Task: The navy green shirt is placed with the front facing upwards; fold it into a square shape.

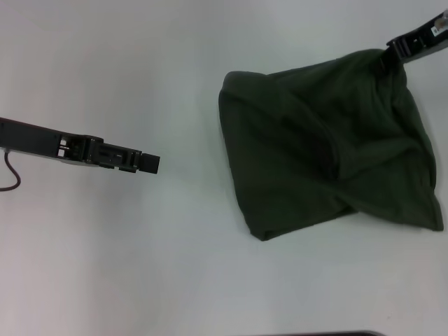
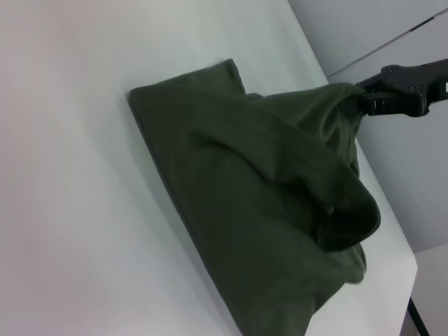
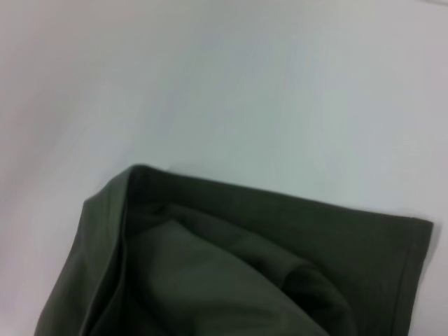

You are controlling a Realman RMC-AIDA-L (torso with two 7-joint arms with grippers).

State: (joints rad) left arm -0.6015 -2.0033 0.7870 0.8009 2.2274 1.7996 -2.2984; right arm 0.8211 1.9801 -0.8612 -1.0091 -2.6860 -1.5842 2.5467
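Folded navy green shirt [image 1: 329, 140] hangs from right gripper's [image 1: 399, 50] clenched jaws; left gripper [image 1: 148, 162] idle, jaws unclear.

head overhead, wrists close, all sharing shirt [image 1: 329, 140]

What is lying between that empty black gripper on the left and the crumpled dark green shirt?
Nothing visible. Only bare white table separates the left gripper from the near edge of the dark olive-green cotton shirt. The right gripper is at the shirt's far corner, where the cloth is pulled up toward it.
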